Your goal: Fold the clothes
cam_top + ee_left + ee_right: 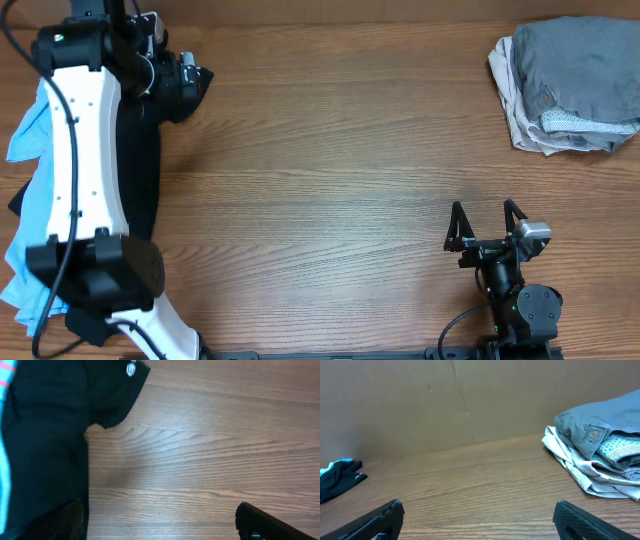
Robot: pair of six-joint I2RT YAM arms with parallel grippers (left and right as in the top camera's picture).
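Overhead view: one pair of folded grey shorts [580,60] sits at the far right corner of the surface [330,170], long axis left to right, waist button facing left. One black T-shirt [140,170] and one light-blue shirt [25,130] stretch near-to-far along the left edge. The left claw [190,80] and right claw [484,210] are both spread wide.

A wood-grain table [330,150] fills the view; behind it stands a plain brown wall [445,400] (one faint seam).
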